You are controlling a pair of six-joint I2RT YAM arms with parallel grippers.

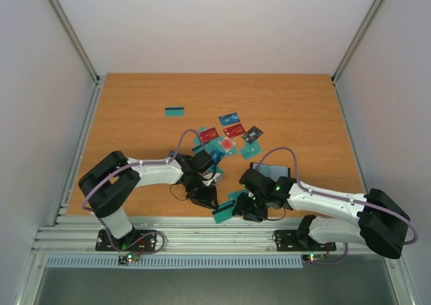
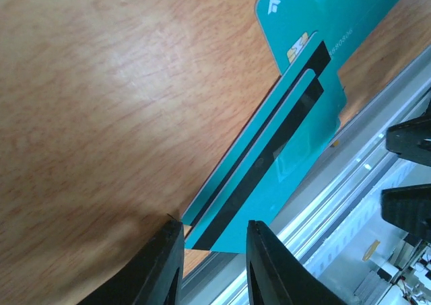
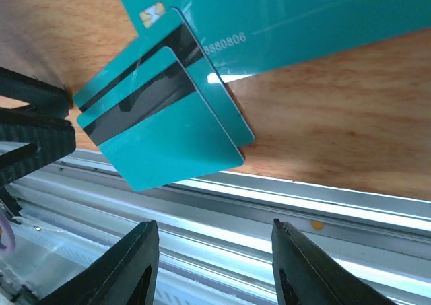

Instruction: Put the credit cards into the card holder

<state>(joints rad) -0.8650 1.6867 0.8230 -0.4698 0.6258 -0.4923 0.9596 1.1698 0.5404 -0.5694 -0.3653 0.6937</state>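
Two stacked teal credit cards with black stripes (image 2: 269, 157) (image 3: 161, 126) overhang the table's front edge (image 1: 225, 212). A third teal card with a chip (image 2: 296, 12) (image 3: 283, 19) lies partly under them. My left gripper (image 2: 214, 225) (image 1: 205, 198) is open, its fingers on either side of the stack's near corner without clamping it. My right gripper (image 3: 213, 225) (image 1: 240, 209) is open over the metal rail, empty, with the stack just ahead. The black card holder (image 1: 267, 168) lies open behind the right wrist, partly hidden. More credit cards (image 1: 229, 133) lie mid-table.
The aluminium rail (image 3: 303, 217) runs along the table's front edge under both grippers. A lone teal striped card (image 1: 175, 111) lies far left of the pile. The two grippers face each other closely, with the right fingers (image 2: 411, 140) in the left wrist view.
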